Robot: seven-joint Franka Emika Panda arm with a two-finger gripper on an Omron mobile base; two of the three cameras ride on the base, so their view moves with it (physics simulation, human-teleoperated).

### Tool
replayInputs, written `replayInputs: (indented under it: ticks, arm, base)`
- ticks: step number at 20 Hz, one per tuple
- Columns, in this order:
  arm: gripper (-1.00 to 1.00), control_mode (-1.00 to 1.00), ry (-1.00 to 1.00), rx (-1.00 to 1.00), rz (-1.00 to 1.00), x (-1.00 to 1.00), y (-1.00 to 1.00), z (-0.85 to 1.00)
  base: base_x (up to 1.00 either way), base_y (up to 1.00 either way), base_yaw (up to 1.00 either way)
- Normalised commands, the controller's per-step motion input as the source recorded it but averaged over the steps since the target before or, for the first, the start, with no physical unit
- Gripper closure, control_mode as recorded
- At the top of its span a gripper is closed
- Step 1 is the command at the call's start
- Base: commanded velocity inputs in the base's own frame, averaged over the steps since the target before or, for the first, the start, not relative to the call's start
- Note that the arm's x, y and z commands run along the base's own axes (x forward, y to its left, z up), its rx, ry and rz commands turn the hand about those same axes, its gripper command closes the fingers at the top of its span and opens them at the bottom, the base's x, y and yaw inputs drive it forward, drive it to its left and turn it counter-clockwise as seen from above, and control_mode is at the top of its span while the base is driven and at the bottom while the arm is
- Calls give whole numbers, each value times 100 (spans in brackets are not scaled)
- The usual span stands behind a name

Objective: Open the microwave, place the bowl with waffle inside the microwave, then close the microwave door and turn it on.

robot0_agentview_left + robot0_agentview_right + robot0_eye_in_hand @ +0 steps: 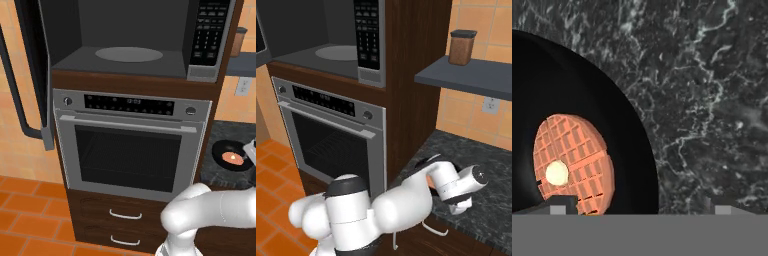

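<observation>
**Door open, fingers wide over the bowl, nothing held**

You've got the microwave (135,40) open: the microwave door (35,75) is swung out to 9 o'clock of the cavity, with its dark bar handle (15,85) facing away from the oven. The turntable (129,54) is bare. The oven (132,142) sits directly below, its door shut.

The bowl (231,156) is on the dark stone worktop (712,100), at 3 o'clock of the oven in the left base view. The waffle (573,162) lies flat inside it with a pale dab (557,173) on top.

The fingers (564,204) are spread fully apart and gripping nothing. In the hand view one tip sits over the bowl next to the waffle, and the other is outside the rim over the worktop. I can't tell whether either touches the bowl.

A brown jar (462,47) stands on the shelf (466,75) above the worktop.
</observation>
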Motion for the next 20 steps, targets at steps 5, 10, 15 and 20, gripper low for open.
replayInputs:
  ticks: [5,10,15,20]
  arm:
    - [-100,-100,0,-1,-1,35,5,-17]
    - [100,-100,0,-6,-3,2,21,-7]
    - [100,-100,-1,-5,-3,-3,15,-4]
    - [100,-100,-5,-1,-8,-20,1,-1]
  base:
    - [0,0,0]
    - [0,0,0]
    - [0,0,0]
    - [0,0,0]
